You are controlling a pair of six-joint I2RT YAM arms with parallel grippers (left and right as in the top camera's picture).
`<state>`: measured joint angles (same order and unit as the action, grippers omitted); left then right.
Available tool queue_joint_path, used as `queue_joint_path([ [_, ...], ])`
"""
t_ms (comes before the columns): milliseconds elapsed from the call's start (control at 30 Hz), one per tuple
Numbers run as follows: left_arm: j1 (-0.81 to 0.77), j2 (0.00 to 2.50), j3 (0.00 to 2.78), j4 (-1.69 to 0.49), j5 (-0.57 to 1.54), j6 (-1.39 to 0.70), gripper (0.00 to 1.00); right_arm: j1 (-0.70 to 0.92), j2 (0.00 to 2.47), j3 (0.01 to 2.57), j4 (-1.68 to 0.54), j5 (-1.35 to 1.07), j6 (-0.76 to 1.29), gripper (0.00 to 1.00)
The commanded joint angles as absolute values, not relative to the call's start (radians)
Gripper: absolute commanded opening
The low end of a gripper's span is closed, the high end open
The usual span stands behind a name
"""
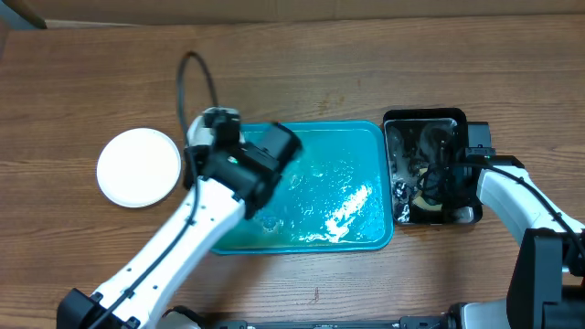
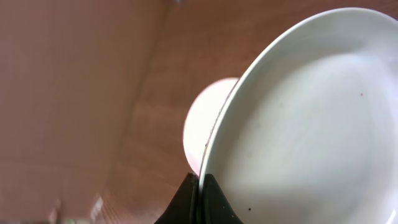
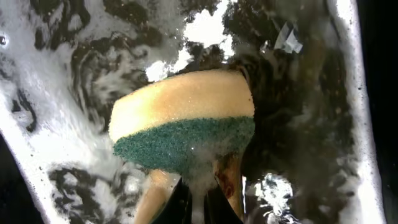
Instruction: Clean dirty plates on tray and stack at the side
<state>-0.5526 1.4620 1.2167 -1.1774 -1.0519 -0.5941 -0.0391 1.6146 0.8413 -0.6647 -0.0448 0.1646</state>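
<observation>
White plate, tilted, held at left end of turquoise tray.
Left gripper pinches its rim; second plate lies on table left of tray; right gripper clamps sponge in soapy black tray.

From overhead my left arm covers the left end of the tray, hiding that corner and much of the held plate. In the left wrist view the held plate runs off the right and bottom edges and masks most of the blurred white plate left of the tray. Right of the tray, the black tray is too dark overhead to read my right gripper. Up close, foam and the sponge bury its fingertips, which the bottom edge cuts off.
</observation>
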Motion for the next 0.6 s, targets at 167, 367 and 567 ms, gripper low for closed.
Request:
queue_joint_path([
  [167,-0.194,1.432,1.245,-1.135,-0.649,-0.651,0.04,-0.038,1.646,0.808,-0.693,-0.046,0.183,0.04],
  [367,0.067,1.433,1.245,-1.066,-0.429,-0.648,0.04,-0.038,1.646,0.808,-0.693,-0.046,0.183,0.04],
  [567,0.286,1.474,1.244,-0.992,-0.284,-0.613,0.04,-0.038,1.646,0.808,-0.693,-0.046,0.183,0.04],
])
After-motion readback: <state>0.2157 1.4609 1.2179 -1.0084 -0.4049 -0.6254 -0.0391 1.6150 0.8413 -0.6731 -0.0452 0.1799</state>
